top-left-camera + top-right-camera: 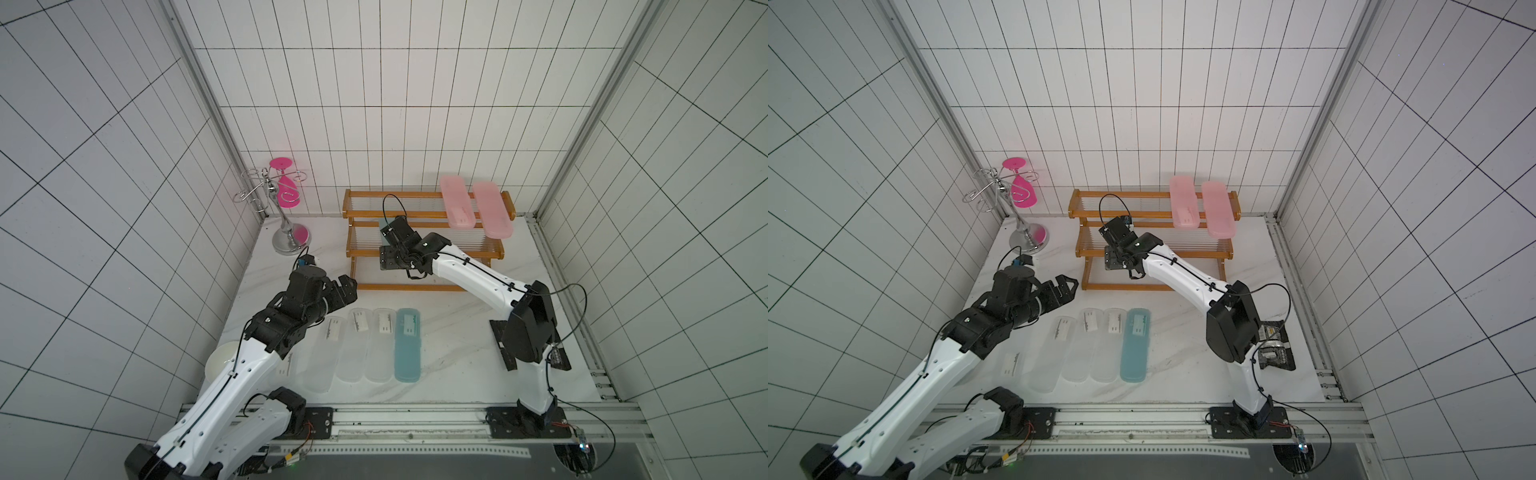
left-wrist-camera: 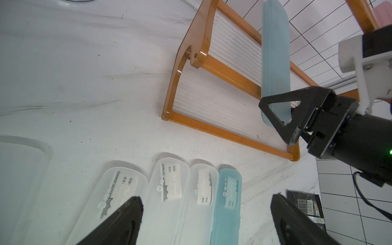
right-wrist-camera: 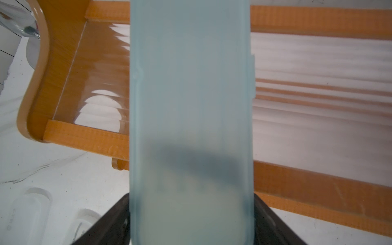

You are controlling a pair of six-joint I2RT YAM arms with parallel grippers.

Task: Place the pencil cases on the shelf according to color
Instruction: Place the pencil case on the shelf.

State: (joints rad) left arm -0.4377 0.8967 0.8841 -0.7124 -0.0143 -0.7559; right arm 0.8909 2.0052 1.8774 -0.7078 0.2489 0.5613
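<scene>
Two pink cases (image 1: 476, 210) lie on the shelf's (image 1: 415, 286) top tier at upper right, my right gripper (image 3: 191, 197) opens around a teal case (image 3: 191, 95) over the middle tier, and my left gripper (image 2: 206, 198) gapes wide above the second teal case (image 1: 408, 345) and four clear cases (image 1: 353, 345) at lower centre.

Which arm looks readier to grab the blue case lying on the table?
Probably the left. The left gripper is open, empty and hovers not far from that blue case. The right gripper is busy at the shelf, its jaws either side of the other blue case.
</scene>
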